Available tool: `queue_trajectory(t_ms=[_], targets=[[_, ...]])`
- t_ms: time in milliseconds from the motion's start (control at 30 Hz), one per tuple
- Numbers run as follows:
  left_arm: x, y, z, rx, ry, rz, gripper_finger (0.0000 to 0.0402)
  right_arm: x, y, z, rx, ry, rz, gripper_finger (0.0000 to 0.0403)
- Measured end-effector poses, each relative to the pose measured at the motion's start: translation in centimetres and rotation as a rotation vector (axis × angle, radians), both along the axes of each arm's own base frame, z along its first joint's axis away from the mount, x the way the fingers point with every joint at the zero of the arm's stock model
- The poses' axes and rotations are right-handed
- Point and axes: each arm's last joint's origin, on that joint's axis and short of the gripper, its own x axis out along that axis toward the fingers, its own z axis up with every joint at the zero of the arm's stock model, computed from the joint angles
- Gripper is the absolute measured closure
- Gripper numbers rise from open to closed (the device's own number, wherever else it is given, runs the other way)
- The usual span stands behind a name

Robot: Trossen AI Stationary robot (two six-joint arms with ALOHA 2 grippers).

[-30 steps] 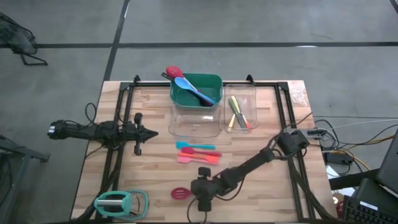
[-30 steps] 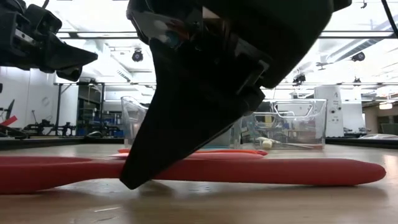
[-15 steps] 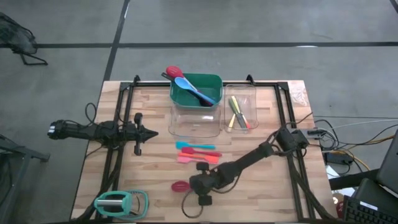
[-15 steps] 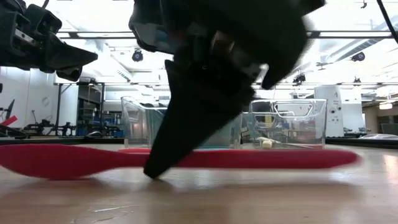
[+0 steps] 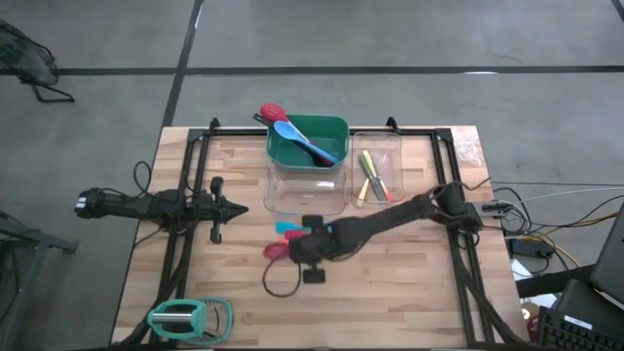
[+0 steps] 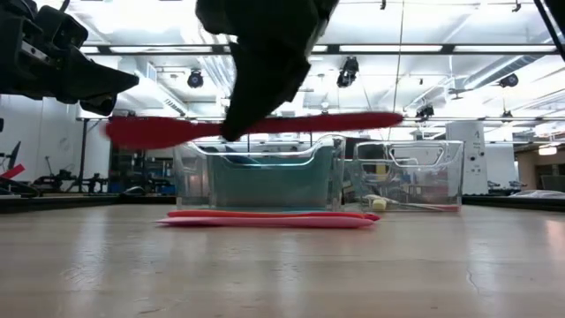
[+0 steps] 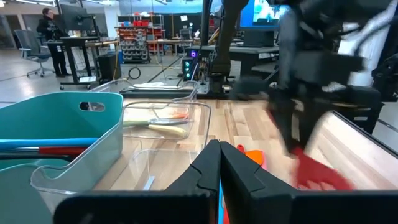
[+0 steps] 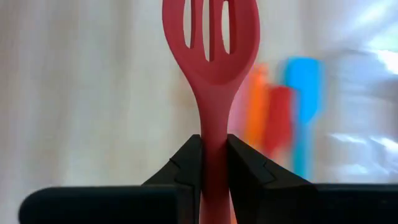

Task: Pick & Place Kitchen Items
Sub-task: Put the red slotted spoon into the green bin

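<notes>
A red slotted spoon (image 6: 256, 128) hangs level above the table, with my right gripper (image 8: 213, 140) shut on it near the table's middle (image 5: 305, 252). Beneath and beyond it, blue (image 5: 288, 227), pink and orange utensils (image 6: 265, 218) lie flat on the wood. A green bin (image 5: 308, 141) at the far edge holds a blue spoon (image 5: 304, 139) and a red spoon (image 5: 272, 113). A clear bin (image 5: 378, 175) to its right holds yellow and orange utensils. My left gripper (image 5: 239, 208) waits shut above the table's left half. My right gripper pinches the slotted spoon's handle (image 8: 213, 124) between its two fingers, close behind the slotted head (image 8: 211, 37). The fingers (image 6: 265, 79) come from above, pointing down, and lie across the handle. The spoon is lifted clear of the table and stays level.
An empty clear bin (image 5: 305, 192) stands just in front of the green one. A mint-green and grey handled gadget (image 5: 190, 317) lies at the near left corner. Black frame rails (image 5: 185, 185) run along both sides of the table. Bare wood lies at the near right.
My right gripper has risen and gone toward the table's far edge, carrying the red slotted spoon. The spoon lay flat on the table a second ago; now it hangs level, well clear of the wood, over the utensils lying there.
</notes>
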Motion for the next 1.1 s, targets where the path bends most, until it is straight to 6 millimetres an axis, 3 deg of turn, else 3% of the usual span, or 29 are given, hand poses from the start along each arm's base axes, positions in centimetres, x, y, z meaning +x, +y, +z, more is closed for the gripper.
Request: queue_trajectory(t_ms=[167, 533, 800, 1100], targets=[[0.0, 0.0, 0.0, 0.000, 0.000, 0.000, 0.0392, -0.2, -2.8, 2.3, -0.178, 0.093, -0.054, 0.0350], [0.0, 0.0, 0.0, 0.000, 0.000, 0.000, 0.0392, 1.2, -9.3, 7.9, -0.507, 0.012, -0.156, 0.0358], [0.0, 0.0, 0.0, 0.000, 0.000, 0.000, 0.0392, 1.3, -18.3, 7.9, -0.530, -0.006, -0.377, 0.0347], [0.0, 0.0, 0.0, 0.000, 0.000, 0.000, 0.0392, 0.9, -27.9, 6.7, -0.335, -0.187, -0.508, 0.0346]])
